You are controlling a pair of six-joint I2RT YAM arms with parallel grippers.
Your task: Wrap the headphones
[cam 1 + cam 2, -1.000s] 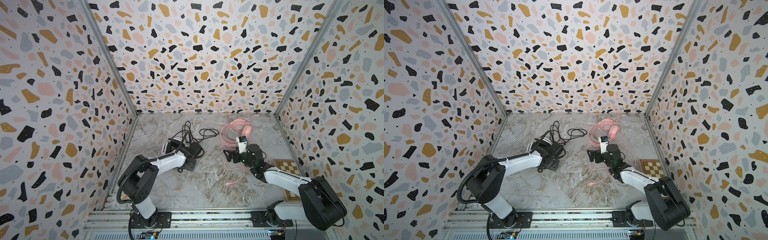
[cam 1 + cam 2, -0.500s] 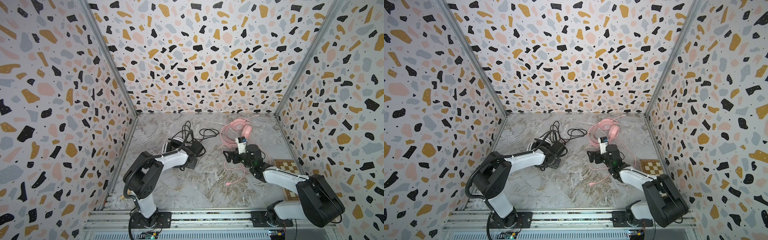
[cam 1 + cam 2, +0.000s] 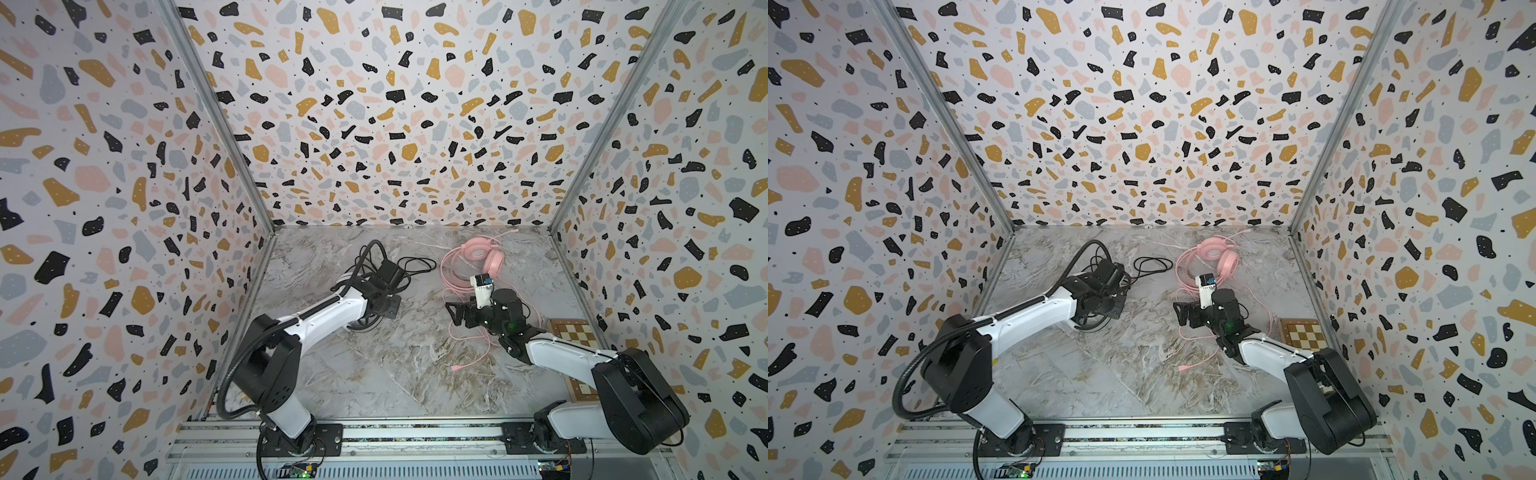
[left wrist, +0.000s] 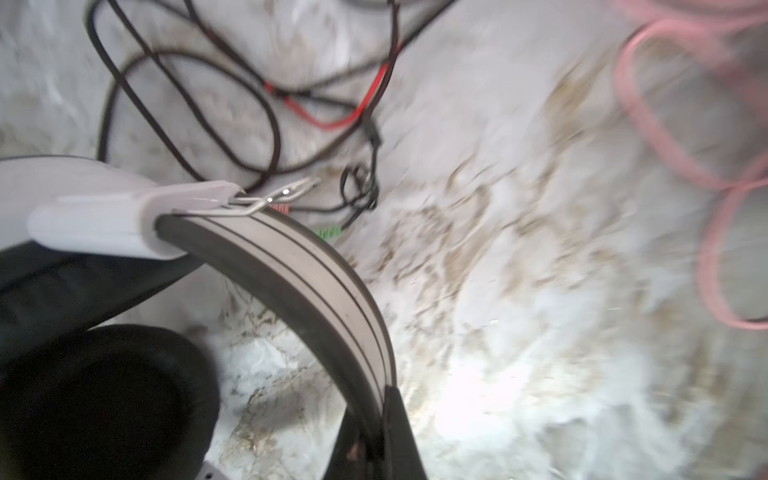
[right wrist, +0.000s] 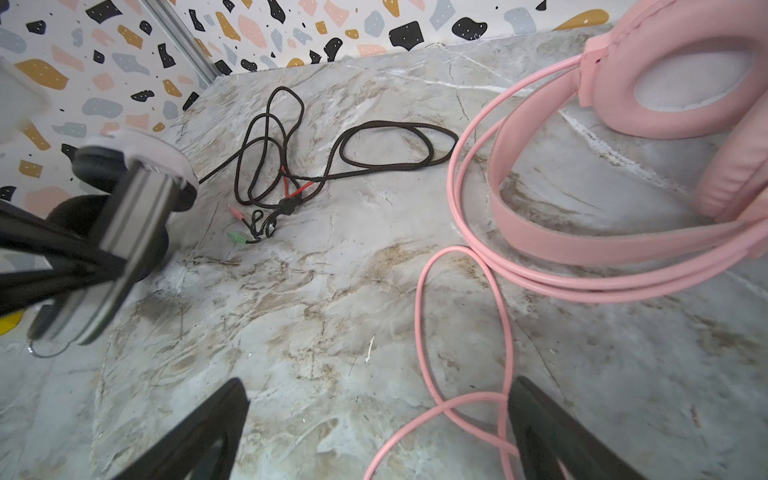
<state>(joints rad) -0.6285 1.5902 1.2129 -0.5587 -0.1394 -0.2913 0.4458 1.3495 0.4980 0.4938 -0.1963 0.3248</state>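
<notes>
Left wrist view: left gripper (image 4: 376,419) clenched on the black-and-grey headband of the white headset (image 4: 307,278), near the middle of the band; the picture is blurred.
White headset: its white earcup and black ear pad (image 4: 104,395) sit just beside the grip. It is on the left of the marble table (image 3: 395,374), mostly hidden by the left arm in both top views.
Black cable (image 5: 386,145): loose tangled loops beyond the headset toward the back wall, with a red split section and a green jack plug (image 5: 237,237) lying on the marble.
Right gripper (image 5: 379,384): released, jaws spread wide, low over the table, grasping nothing; a loop of pink cable (image 5: 465,291) lies beneath it.
Pink headset (image 3: 482,254): back right, just beyond the right gripper, cable coiled beside it and trailing forward.
Chessboard (image 3: 575,332): by the right wall, partly covered by the right arm.
</notes>
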